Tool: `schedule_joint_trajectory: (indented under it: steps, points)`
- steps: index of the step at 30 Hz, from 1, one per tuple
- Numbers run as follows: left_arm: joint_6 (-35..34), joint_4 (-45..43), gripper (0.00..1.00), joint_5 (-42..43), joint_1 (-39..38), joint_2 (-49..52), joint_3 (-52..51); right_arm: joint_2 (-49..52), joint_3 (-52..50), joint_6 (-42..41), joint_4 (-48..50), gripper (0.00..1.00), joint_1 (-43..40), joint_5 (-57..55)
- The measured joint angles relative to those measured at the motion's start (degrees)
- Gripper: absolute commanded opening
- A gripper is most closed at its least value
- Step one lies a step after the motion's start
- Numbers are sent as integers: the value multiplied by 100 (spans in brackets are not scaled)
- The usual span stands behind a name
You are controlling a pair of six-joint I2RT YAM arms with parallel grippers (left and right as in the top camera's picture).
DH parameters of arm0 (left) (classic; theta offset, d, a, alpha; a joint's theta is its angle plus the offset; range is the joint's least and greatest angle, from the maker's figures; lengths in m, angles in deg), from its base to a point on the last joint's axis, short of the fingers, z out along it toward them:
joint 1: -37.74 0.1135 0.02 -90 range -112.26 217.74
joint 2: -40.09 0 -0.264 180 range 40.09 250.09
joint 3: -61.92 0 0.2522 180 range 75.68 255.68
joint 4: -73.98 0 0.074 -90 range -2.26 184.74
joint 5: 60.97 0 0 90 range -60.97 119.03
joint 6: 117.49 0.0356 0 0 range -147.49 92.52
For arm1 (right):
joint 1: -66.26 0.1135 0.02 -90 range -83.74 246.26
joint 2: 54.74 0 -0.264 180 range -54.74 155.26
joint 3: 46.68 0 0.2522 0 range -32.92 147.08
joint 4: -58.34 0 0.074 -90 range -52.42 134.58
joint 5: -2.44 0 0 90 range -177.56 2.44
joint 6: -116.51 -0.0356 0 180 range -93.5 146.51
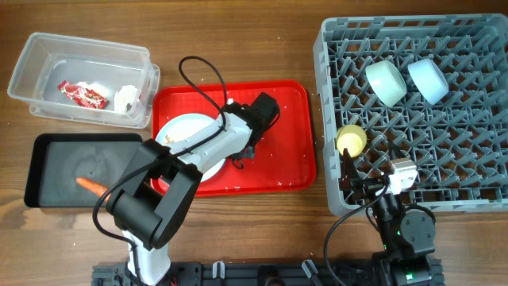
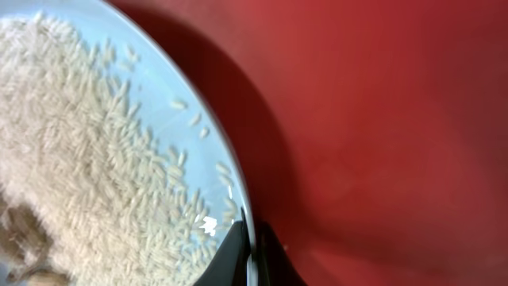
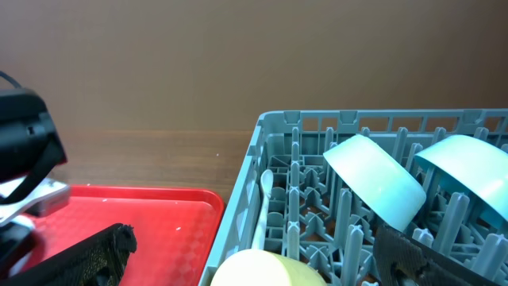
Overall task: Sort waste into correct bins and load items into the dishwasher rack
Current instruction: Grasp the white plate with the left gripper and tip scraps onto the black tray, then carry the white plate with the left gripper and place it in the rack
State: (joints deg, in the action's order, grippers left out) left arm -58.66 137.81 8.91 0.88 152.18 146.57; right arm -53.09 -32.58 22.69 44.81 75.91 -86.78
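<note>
Over on the far left the clear tub (image 1: 32, 48) holds the red-and-white wrapper (image 1: 82, 94) and the crumpled tissue (image 1: 127, 98) side by side. Just below it, the black tray (image 1: 48, 187) has the little carrot (image 1: 90, 186) lying in it.

Next along is the red tray (image 1: 278, 135), with the pale blue plate (image 1: 184, 131) resting on its left half, mostly under the left arm. White rice is heaped on the plate. The left gripper (image 2: 249, 238) is pinched narrow right on the plate's rim, one finger on each side of the edge.

On the right sits the dishwasher rack (image 1: 333, 119). The yellow-green cup (image 1: 351, 141) stands near its left wall, and the pale green bowl (image 1: 386, 82) and pale blue bowl (image 1: 427, 79) lean among the pegs further back, next to each other. The white spoon (image 3: 265, 187) stands upright just inside the left wall. The right gripper (image 3: 250, 253) hangs at the rack's near edge, its fingers spread wide and holding nothing, with the cup just in front of it.
</note>
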Motion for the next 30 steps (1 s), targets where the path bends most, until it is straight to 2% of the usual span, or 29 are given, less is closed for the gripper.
schedule_joint_trajectory:
  steps: [6, 14, 20, 25, 30]
  points:
    - [-76, 804, 4, -20, -11, -435, 44, 0, 0, 0, 0, 100, 0, 0]
    - [50, 1401, 4, 50, 157, -2404, 149, 0, 0, 2, 0, 100, 0, 0]
    - [328, 1633, 4, 686, 1746, -3209, 151, 0, 2, 0, 0, 100, 0, 0]
    - [1047, 1519, 4, 1886, 3696, -3217, 151, 0, 2, 0, 0, 99, 0, 0]
    - [1770, 1305, 4, 3289, 5128, -3217, 151, 0, 2, 0, 0, 100, 0, 0]
